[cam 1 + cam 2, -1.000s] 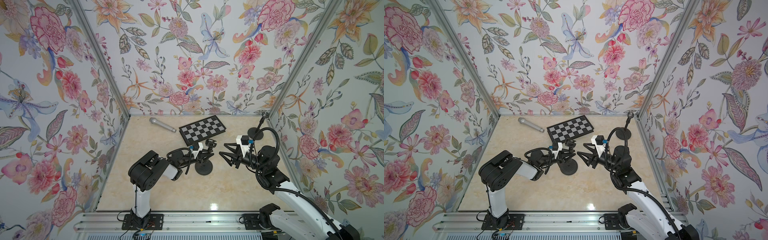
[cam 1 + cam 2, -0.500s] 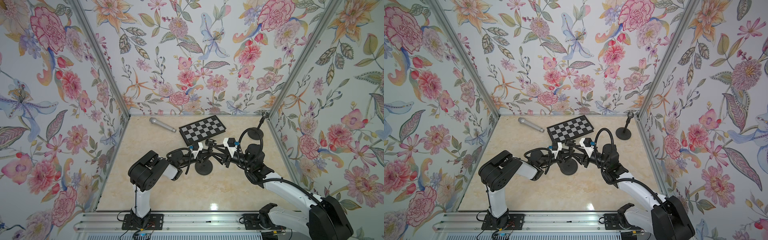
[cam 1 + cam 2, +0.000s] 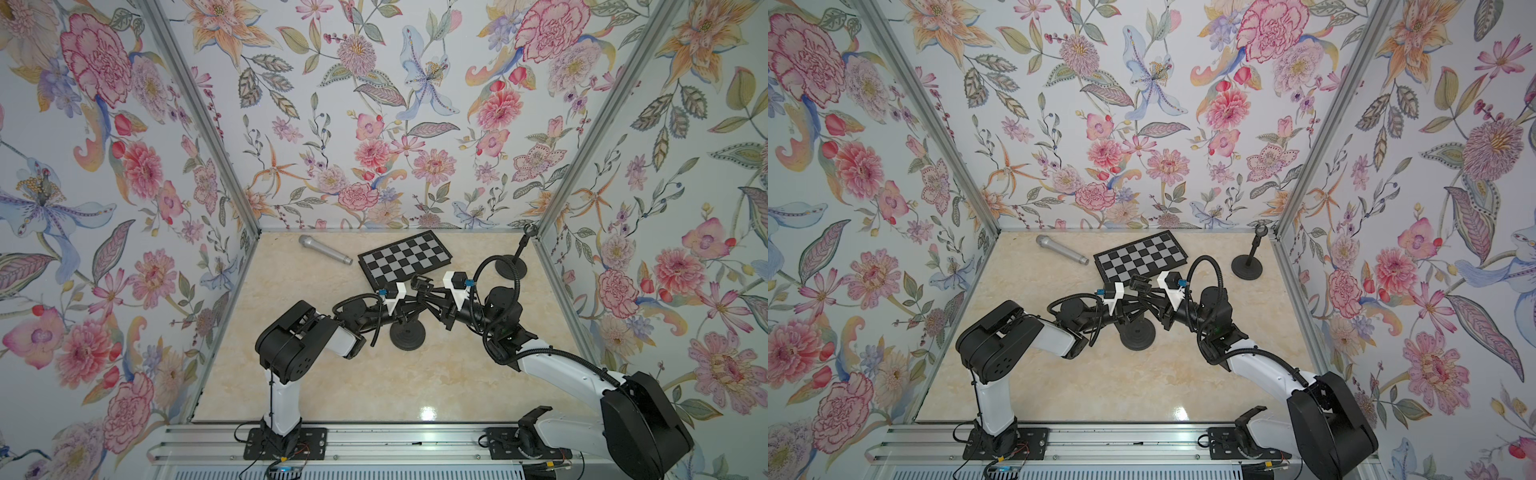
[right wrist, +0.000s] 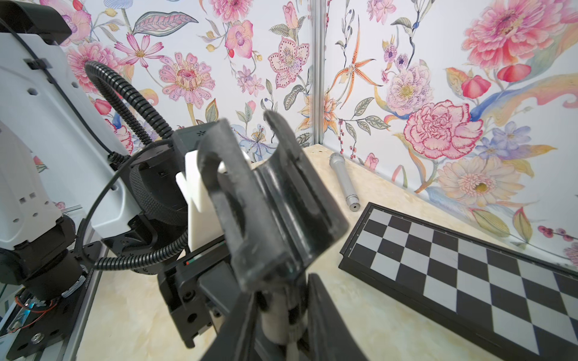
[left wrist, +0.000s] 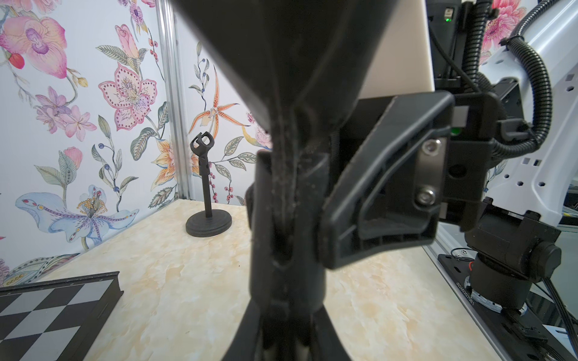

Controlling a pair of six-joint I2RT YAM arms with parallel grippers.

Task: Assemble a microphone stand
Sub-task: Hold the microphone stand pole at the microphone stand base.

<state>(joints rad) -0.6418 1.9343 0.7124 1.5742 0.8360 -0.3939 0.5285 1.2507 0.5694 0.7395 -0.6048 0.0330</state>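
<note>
Two grippers on one stand, mid-table.
The left gripper [image 3: 411, 311] is clenched on the stem of the stand [image 3: 407, 334]. The right gripper [image 3: 430, 300] flanks the stem under the clip [image 4: 269, 200], contact unclear. Opposed pulls could tip the stand or twist its clip. The microphone [image 3: 324, 248] lies beyond.

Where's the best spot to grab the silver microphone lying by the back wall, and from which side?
Probably grip the silver microphone mid-handle, from straight above, jaws across its width: it lies flat, the handle is slim and straight, and the grille head bulges.
</note>
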